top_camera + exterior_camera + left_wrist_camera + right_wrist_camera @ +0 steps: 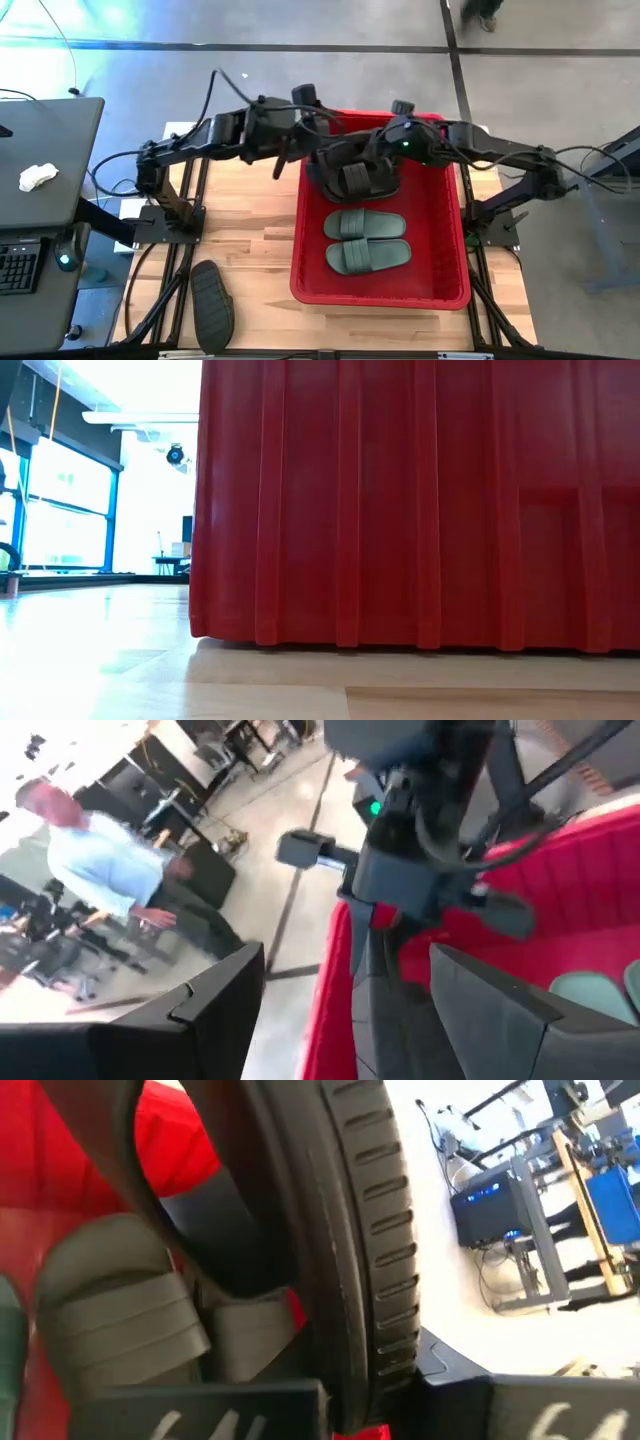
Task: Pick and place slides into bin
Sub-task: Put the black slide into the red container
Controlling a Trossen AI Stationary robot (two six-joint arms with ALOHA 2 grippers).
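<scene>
A black slide hangs over the far end of the red bin, with my right gripper shut on it. Two dark green slides lie side by side on the bin's floor. Another black slide lies flat on the wooden table at the near left. My left gripper stands open beside the bin's far left corner, holding nothing; its fingers frame the bin's rim and my right arm. In the low view the bin's ribbed wall fills the picture. My right gripper pinches the black slide between its two fingers at the sole's ribbed side rim, which runs back between them. The fingers slant down from the table's right side. The slide stands on edge, tilted, above other black slides in the bin.
A dark desk with a keyboard and a white rag stands left of the table. Bare wood lies between the bin and the lone black slide. A person moves about in the room beyond the table.
</scene>
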